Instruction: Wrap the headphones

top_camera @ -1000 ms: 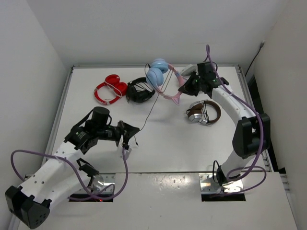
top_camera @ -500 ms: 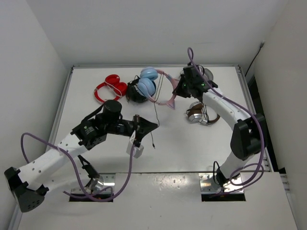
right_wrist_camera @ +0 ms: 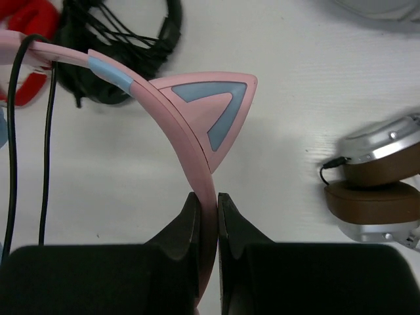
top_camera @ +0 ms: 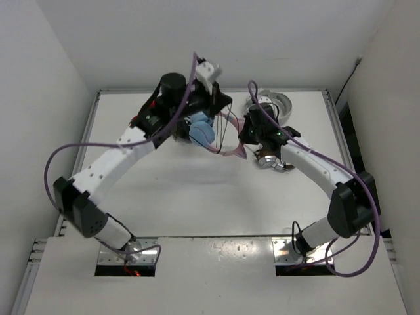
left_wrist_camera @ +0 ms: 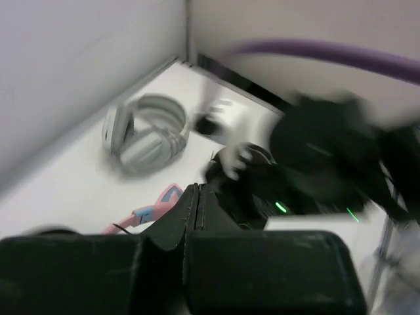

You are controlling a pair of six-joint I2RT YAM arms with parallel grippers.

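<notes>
headphones rear-centre | spare pair just right | third pair behind it

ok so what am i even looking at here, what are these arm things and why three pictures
The left arm and right arm are robots bolted to a white table. One picture looks down from above; the other two come from a camera on each wrist, so each shows that arm's own fingers. Several headphones lie on the table: a brown-and-silver pair, a grey pair, a black pair and a red pair. The right gripper pinches the pink headband of the blue cat-ear headphones. The left gripper is near them, holding their cable.
</notes>
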